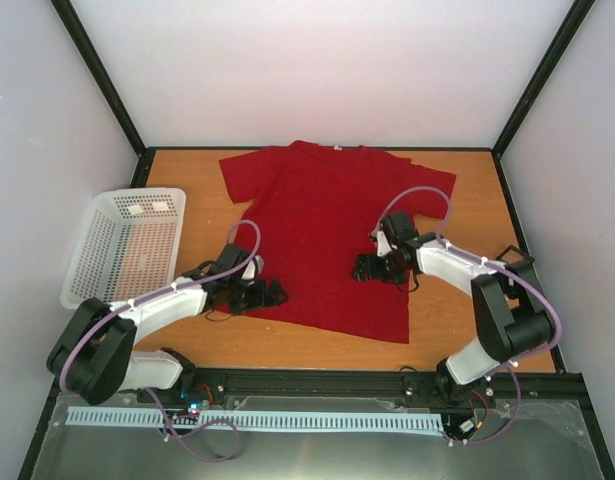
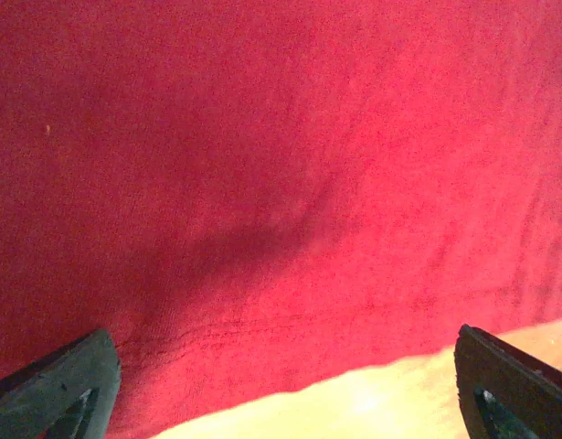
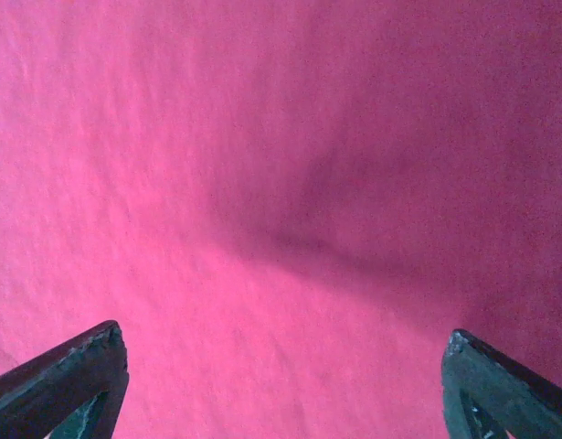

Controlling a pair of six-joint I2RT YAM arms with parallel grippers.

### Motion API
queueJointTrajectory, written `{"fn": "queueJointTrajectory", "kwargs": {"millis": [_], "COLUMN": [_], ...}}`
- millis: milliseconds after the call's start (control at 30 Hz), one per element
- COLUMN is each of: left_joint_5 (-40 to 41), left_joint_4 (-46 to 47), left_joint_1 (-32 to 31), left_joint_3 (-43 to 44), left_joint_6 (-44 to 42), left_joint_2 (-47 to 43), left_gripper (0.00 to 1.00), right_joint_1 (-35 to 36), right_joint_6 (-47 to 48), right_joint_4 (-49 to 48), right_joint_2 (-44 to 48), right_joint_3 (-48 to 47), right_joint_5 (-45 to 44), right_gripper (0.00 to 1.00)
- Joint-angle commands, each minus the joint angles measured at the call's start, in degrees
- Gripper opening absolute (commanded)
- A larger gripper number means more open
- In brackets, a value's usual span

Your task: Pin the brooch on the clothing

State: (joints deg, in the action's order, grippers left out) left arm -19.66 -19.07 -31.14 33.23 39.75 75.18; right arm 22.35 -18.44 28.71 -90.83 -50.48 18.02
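The red T-shirt [image 1: 332, 235] lies flat at frame centre; no brooch shows. The left gripper [image 1: 270, 295], at the lower-left hem, and the right gripper [image 1: 368, 268], mid-shirt, both gape wide. Pinning well likely needs the cloth pressed flat and taut.

Red short-sleeved T-shirt [image 1: 327, 230] spread flat on the wooden table [image 1: 202, 172], round collar toward the far wall (small white label just showing inside), sleeves out sideways, hem toward the near edge, cloth faintly rumpled

Orange wooden tabletop [image 1: 475, 200] lying at centre; white walls [image 1: 327, 70] enclosing 9, 12, 3 o'clock; black corner posts [image 1: 97, 75] rising at 11 and 1 o'clock.
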Motion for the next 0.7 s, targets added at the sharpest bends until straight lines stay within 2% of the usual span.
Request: {"fn": "queueJointTrajectory", "kwargs": {"millis": [0, 33, 100, 200, 300, 400, 500, 667], "left_joint_5": [-5.5, -7.25, -10.32, -11.4, -12.82, -9.32, -4.14, 0.58], "left_joint_4": [1.01, 1.56, 2.65, 0.02, -3.67, -8.23, -7.59, -0.72], "left_joint_1": [0.37, 0.38, 0.29, -0.05, -0.7, -0.79, -0.73, 2.09], "left_joint_3": [-7.77, -10.25, -15.07, -18.44, -16.65, -8.82, -2.61, 2.59], "left_joint_6": [10.1, 12.28, 15.66, 18.04, 17.07, 12.87, 8.66, 4.08], "left_joint_2": [-5.07, -6.53, -10.84, -20.18, -29.55, -34.8, -31.72, -13.74], "left_gripper": [1.0, 1.0, 1.0, 1.0, 1.0, 1.0, 1.0, 1.0], "right_joint_1": [0.49, 0.57, 0.73, 1.59, 3.48, 6.51, 10.15, 10.74], "right_joint_6": [-2.3, -2.45, -2.55, -2.25, -4.75, -9.66, -13.45, -13.87], "right_joint_4": [-0.94, -0.69, 0.14, 3.07, 3.48, 1.07, -2.4, -4.5], "right_joint_2": [6.09, 7.9, 10.77, 15.53, 20.71, 23.68, 23.23, 16.45], "right_joint_3": [6.0, 7.21, 9.48, 10.67, 11.91, 12.23, 12.23, 10.06], "right_joint_5": [0.32, 0.74, 1.33, 0.61, 0.37, 1.94, 1.85, -0.48], "right_gripper": [0.92, 0.93, 1.0, 1.0, 1.0, 1.0, 1.0, 1.0]}}
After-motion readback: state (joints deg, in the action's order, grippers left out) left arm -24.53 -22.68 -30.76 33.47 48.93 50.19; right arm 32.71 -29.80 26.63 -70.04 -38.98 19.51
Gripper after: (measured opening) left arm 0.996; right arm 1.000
